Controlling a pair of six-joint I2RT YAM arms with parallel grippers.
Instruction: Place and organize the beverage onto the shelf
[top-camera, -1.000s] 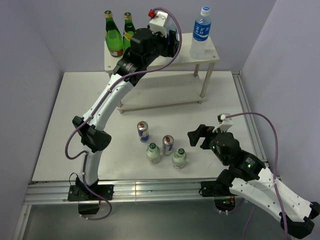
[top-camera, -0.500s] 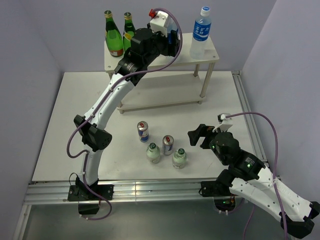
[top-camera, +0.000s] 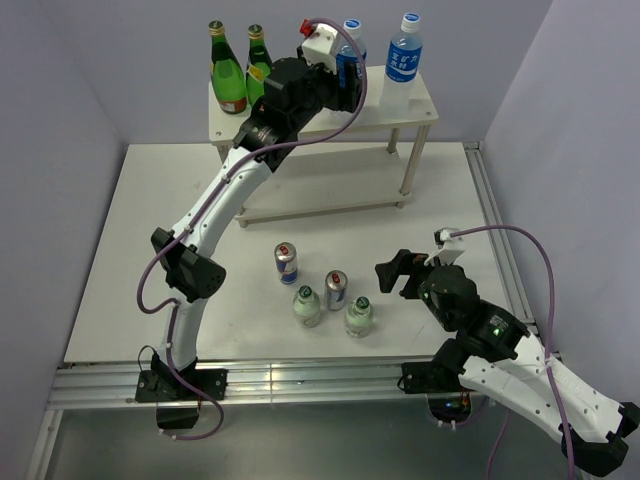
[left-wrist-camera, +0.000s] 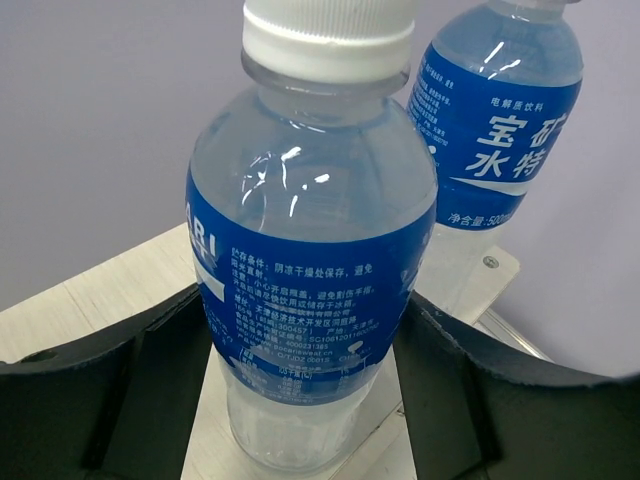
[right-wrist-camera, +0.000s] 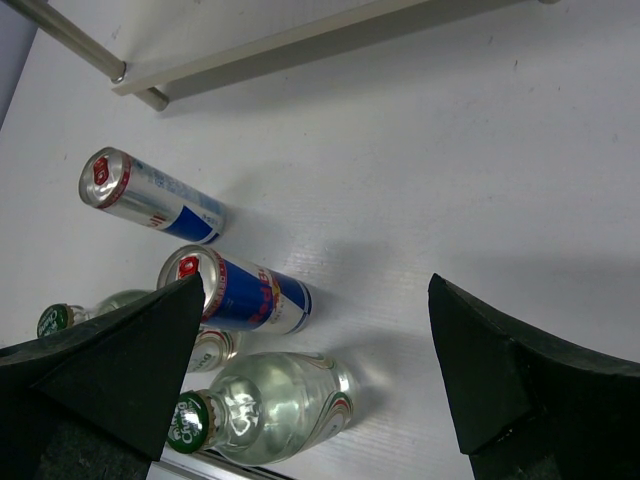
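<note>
**Top view with both wrist views.** The left claw (left-wrist-camera: 303, 300) is shown pinching a water bottle (left-wrist-camera: 310, 230), its fingers (left-wrist-camera: 90, 400) laid against both sides of the blue label. The bottle is held upright, long axis vertical, with its base on the top board of the shelf (top-camera: 425, 102). A second water bottle (top-camera: 403, 62) is seen near it toward the right end of the same board, the two not touching. A pair of green glass bottles (top-camera: 228, 72) is placed at the left end of the board and is partly hidden by the left arm. Release is judged to be the step in hand. The fingers would have to be spread and drawn back toward the near edge of the board, away from the neighbour, so that neither bottle is tipped.

The right claw (right-wrist-camera: 315, 290) is spread wide, with nothing between its fingers, and is held low over the table (top-camera: 450, 200). Four drinks are left on the table, all upright:

- a far can (top-camera: 287, 263)
- a near can (top-camera: 336, 289)
- a left small bottle (top-camera: 307, 306)
- a right small bottle (top-camera: 358, 317)

In the top view they lie to the left of the right claw, the right small bottle nearest to it. They are far closer to the right arm than to the left claw. The group is packed closely, so a sideways approach to any one of them is judged to be crowded by its neighbours.
</note>
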